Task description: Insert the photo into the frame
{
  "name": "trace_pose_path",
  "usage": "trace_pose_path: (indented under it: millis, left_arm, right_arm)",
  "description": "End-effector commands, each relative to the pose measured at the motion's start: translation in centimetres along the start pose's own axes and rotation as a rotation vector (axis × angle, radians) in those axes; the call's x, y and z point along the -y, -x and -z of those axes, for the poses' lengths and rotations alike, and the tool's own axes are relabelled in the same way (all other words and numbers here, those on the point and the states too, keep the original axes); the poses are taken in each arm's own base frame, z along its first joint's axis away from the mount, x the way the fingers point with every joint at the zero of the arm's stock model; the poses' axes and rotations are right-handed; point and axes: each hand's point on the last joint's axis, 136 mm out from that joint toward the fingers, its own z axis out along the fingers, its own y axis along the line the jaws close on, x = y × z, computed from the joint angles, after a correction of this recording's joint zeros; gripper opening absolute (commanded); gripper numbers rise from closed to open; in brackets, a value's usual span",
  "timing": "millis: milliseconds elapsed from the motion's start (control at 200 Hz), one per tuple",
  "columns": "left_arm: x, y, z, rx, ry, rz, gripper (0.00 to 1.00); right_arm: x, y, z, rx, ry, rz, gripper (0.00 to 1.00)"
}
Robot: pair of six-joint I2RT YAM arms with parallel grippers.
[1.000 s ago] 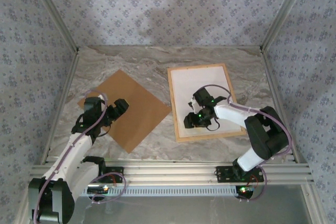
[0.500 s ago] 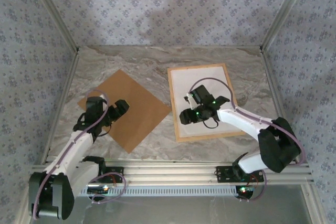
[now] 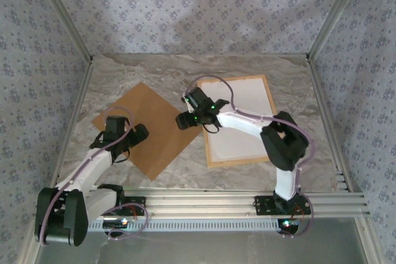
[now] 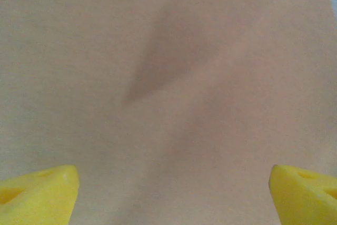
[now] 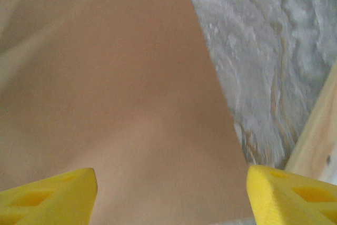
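Note:
The light-wood frame (image 3: 241, 161) lies flat at the right of the table, and a plain white sheet (image 3: 238, 112) lies inside it. The photo's coastal picture is out of view. My right gripper (image 3: 183, 120) reaches left past the frame's left rail and hovers over the right corner of the brown backing board (image 3: 162, 137). Its yellow fingertips (image 5: 50, 196) stand wide apart, so the right gripper (image 5: 171, 193) is open and empty over the board (image 5: 116, 88). My left gripper (image 3: 141, 131) hangs over the board's left part, also open (image 4: 174, 193) with only board (image 4: 168, 77) beneath.
The marble tabletop (image 3: 142, 69) shows between board and frame (image 5: 263, 51). A strip of the frame's wood (image 5: 316, 140) is at the right of the right wrist view. Patterned walls close in the back and both sides; a metal rail runs along the near edge.
My right arm has swung left, from over the white sheet in the frame to the board's right corner, and its jaws have opened wider. The left arm has barely shifted.

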Motion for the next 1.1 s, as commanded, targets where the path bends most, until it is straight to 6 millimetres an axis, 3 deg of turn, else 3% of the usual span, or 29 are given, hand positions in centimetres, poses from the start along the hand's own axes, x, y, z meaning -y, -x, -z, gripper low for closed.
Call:
trace_pose_path:
  millis: [0,235,505,635,820,990,1095]
  left_arm:
    - [-2.2,1.5,0.6,0.039,0.09,0.02,0.94]
    - [-5.3,3.4,0.7,0.097,0.177,0.123,0.98]
    - [-5.3,2.9,-1.5,0.034,0.174,0.149,0.99]
    - [-4.2,2.2,-2.6,-0.023,0.11,0.157,0.97]
    - [-1.4,1.4,-3.9,-0.098,-0.048,0.167,0.91]
    - [0.1,2.4,-4.4,-0.09,-0.099,0.157,0.89]
    - [0.5,3.0,-4.8,-0.088,-0.105,0.159,0.88]
  right_arm:
    - [0.9,0.3,-2.2,-0.054,-0.061,-0.007,0.78]
    - [0.9,1.3,-5.9,-0.104,-0.05,-0.024,0.79]
    - [0.6,-0.7,-7.7,-0.212,-0.006,-0.054,0.78]
    - [-0.3,-2.0,-6.8,-0.257,0.049,-0.06,0.76]
    - [-2.6,-3.2,-4.0,-0.256,0.209,-0.124,0.7]
    - [-4.2,-3.5,-1.4,-0.198,0.321,-0.231,0.67]
    - [-3.8,-3.1,-1.1,-0.157,0.308,-0.274,0.66]
